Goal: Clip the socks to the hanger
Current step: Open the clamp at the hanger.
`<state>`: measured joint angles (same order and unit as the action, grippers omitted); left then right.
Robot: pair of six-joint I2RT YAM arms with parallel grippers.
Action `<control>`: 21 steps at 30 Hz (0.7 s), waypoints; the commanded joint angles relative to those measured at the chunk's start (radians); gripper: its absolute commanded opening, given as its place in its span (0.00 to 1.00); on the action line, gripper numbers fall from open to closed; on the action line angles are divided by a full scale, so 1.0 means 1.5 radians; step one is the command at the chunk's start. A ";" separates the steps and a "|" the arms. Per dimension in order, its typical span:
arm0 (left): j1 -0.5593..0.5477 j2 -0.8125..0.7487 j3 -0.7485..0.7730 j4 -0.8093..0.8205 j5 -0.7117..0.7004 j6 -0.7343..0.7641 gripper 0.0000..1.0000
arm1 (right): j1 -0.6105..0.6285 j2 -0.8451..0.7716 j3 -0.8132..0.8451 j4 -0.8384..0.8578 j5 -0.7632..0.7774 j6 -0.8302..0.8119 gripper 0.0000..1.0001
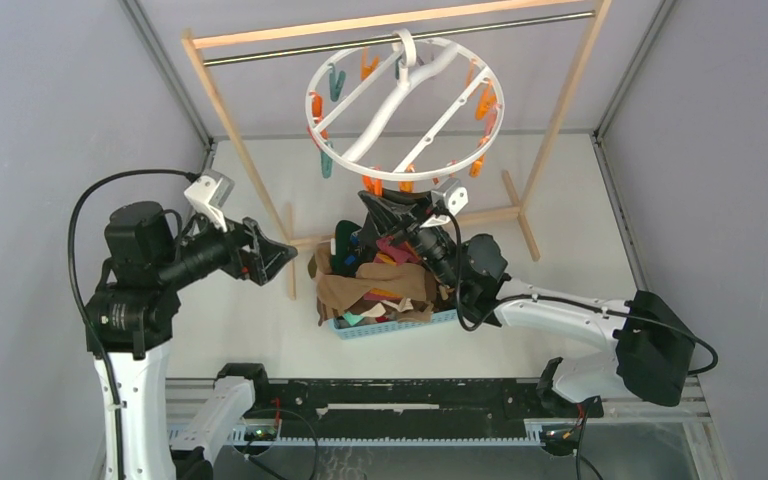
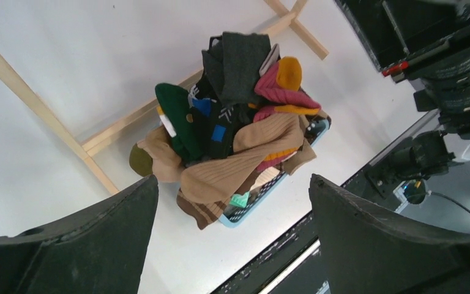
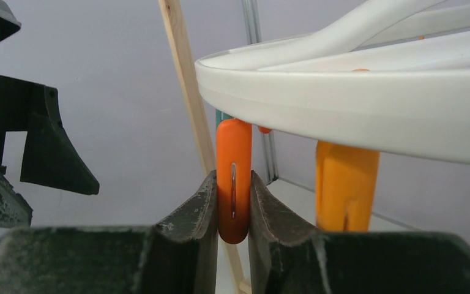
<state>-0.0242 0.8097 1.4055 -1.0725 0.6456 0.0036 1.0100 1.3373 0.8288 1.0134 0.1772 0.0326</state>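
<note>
The socks (image 1: 375,280) lie heaped in a light-blue basket at the table's middle; they also show in the left wrist view (image 2: 238,141). The hanger (image 1: 405,100), a white ring with cross bars and dangling pegs, hangs from the rack's rod; its rim fills the right wrist view (image 3: 355,104). My right gripper (image 1: 385,205) is raised under the ring's near edge and shut on an orange clothespin (image 3: 234,177). My left gripper (image 1: 278,255) is open and empty, held in the air left of the basket; its spread fingers (image 2: 85,239) frame the sock pile.
The light-blue basket (image 1: 400,325) holds the socks. A wooden-framed rack (image 1: 245,165) with a metal rod (image 1: 290,50) stands at the back, its feet (image 1: 515,215) on the table. A second, yellow-orange clothespin (image 3: 346,187) hangs right of the gripped one.
</note>
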 commanded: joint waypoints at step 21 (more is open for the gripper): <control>-0.132 0.141 0.126 0.281 -0.007 -0.263 0.87 | 0.031 0.103 0.192 -0.088 -0.087 -0.057 0.05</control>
<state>-0.2031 0.9993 1.5410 -0.7261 0.6312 -0.3511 1.0412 1.4841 1.0706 0.8684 0.0608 -0.0326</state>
